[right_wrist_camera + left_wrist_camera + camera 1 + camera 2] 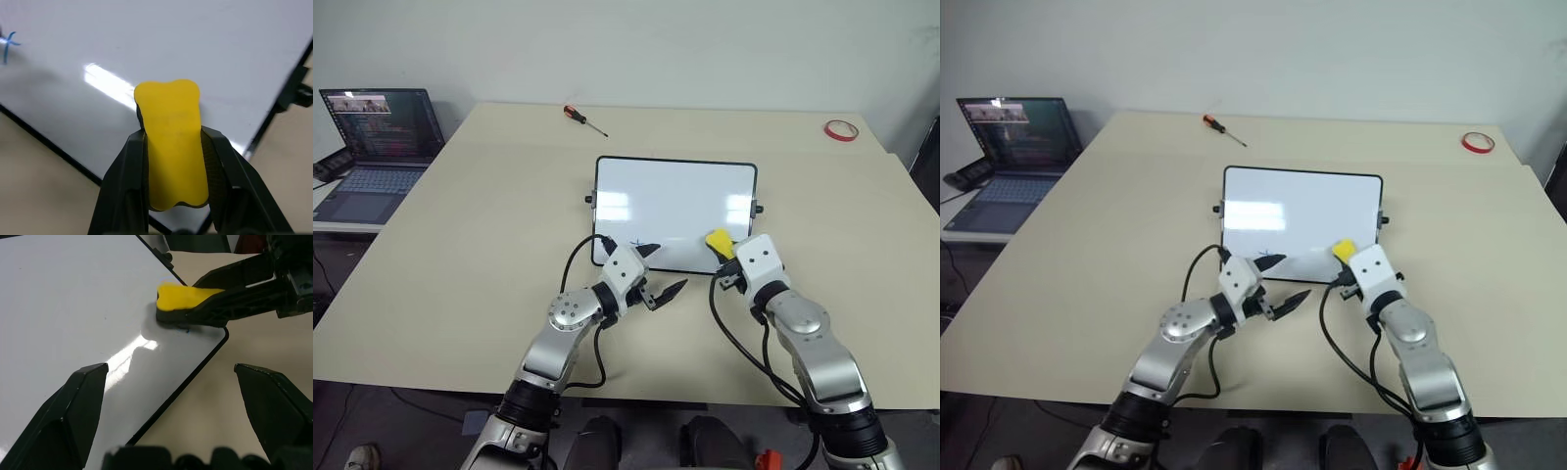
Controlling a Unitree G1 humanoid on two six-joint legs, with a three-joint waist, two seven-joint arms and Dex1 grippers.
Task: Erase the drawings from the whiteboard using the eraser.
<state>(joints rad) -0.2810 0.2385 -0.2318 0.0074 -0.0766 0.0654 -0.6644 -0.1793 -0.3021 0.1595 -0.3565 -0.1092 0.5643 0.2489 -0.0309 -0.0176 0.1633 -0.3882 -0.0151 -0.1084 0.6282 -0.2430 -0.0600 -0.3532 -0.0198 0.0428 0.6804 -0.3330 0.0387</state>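
The whiteboard (675,196) lies flat in the middle of the table. My right gripper (173,134) is shut on the yellow eraser (720,241), which presses on the board near its front right corner. Of the drawings, a small blue cross (9,43) sits near the board's front left edge, and a faint blue trace (187,330) shows just under the eraser (183,296). My left gripper (662,269) stands open and empty at the board's front edge, one finger over the board and the other over the table.
A screwdriver (584,118) lies at the back of the table and a red tape ring (841,130) at the back right corner. An open laptop (382,137) sits on a side surface to the left.
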